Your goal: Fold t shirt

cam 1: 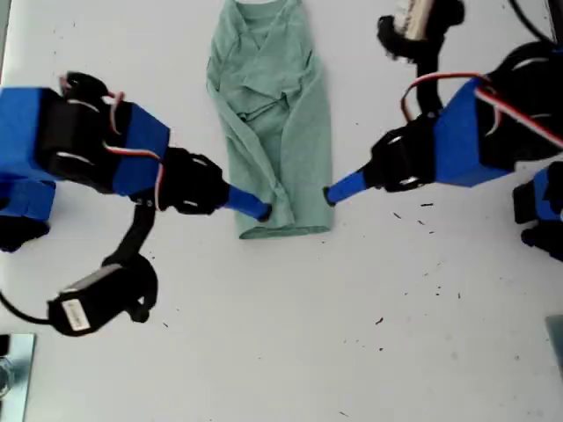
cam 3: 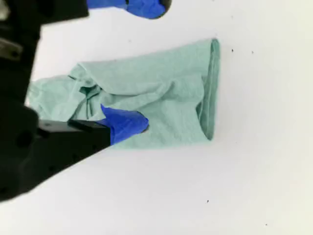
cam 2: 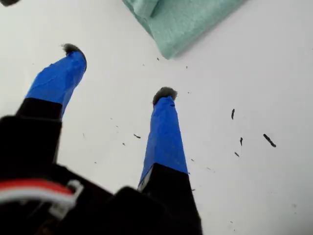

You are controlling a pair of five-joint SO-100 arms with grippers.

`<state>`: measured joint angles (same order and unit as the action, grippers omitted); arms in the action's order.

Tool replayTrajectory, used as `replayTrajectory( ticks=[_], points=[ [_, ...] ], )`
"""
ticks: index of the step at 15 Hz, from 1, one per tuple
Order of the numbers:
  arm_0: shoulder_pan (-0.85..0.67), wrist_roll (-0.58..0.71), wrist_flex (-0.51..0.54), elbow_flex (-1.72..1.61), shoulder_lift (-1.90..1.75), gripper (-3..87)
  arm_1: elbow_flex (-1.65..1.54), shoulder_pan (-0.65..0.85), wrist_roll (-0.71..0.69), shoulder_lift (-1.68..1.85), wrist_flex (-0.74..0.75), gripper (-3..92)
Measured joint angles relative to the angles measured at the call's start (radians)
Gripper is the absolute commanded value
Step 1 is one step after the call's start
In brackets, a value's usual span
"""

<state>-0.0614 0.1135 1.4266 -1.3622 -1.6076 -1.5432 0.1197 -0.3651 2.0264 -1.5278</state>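
Sage-green t shirt (cam 1: 281,114) folded narrow, my first gripper (cam 2: 120,71) spread open beside it, my second gripper (cam 1: 262,209) at its edge, grip untellable.

Two blue-and-black arms reach inward from opposite sides of the exterior view, both angled down toward the middle of the frame. From the exterior view's right, my first pincer (cam 1: 339,191) hangs with its two blue-taped fingers (cam 2: 164,132) spread wide apart and nothing between them, dark tips pointing down at the desk (cam 1: 290,334). From the exterior view's left, my second pincer (cam 1: 255,207) stretches low, its jaws parted, one blue finger (cam 3: 124,125) pressed on the t shirt (cam 1: 277,114) and the other raised clear above. Red and white wires loop over both wrists
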Motion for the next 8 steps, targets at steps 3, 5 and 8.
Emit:
replayTrajectory(
  ticks=[3,5,8],
  points=[
    [0.000,0.000,-0.156,-0.114,0.063,32.0,0.026,-0.002,-0.023,-0.172,0.043,28.4],
    [-0.008,0.000,-0.245,-0.209,0.089,31.4,0.026,-0.002,-0.049,-0.284,0.124,27.1],
    [-0.061,0.015,-0.356,-0.242,0.192,26.7,0.028,0.005,-0.084,-0.431,0.279,26.9]
  ],
)
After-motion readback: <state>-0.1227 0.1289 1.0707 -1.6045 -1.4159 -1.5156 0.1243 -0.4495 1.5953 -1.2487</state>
